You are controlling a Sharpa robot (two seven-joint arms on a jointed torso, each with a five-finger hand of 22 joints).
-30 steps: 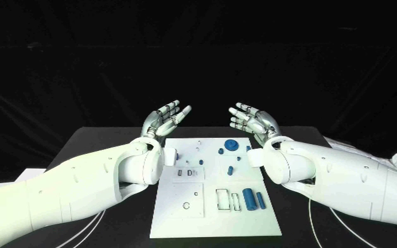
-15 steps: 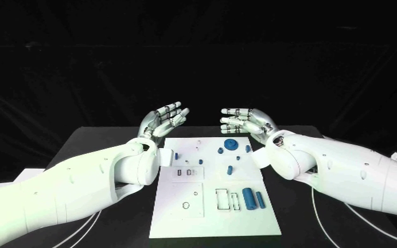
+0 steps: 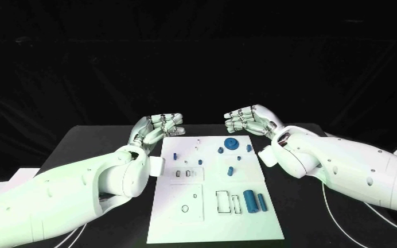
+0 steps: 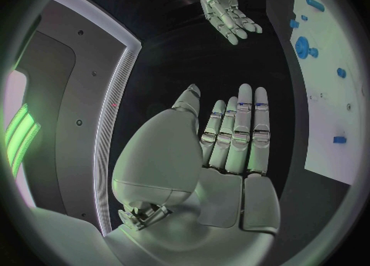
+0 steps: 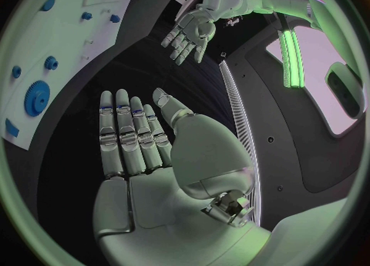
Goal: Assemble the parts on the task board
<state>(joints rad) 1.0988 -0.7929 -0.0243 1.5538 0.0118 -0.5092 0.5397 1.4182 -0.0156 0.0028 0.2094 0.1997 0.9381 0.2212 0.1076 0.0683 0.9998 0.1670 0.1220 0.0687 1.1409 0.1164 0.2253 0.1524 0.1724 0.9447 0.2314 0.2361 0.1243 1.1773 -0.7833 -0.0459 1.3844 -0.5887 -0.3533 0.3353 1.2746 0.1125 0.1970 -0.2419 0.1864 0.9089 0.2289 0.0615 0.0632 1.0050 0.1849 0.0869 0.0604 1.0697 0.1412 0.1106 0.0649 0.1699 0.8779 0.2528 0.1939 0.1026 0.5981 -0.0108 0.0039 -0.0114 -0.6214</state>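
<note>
A bare gap lies between the left hand (image 3: 157,126) and right hand (image 3: 252,119) (both empty), above the task board's (image 3: 213,219) far edge.

My arms are smooth white shells, bulging round at the wrists. My left hand (image 3: 159,126) and right hand (image 3: 251,119) are pale with silver joints, the fingers built of jointed segments with dark gaps, the palms of broad plated pads.

Left hand (image 3: 159,127) raised, empty, fingers partly curled, right hand (image 3: 250,119) likewise, facing it, both arms reaching forward
</note>
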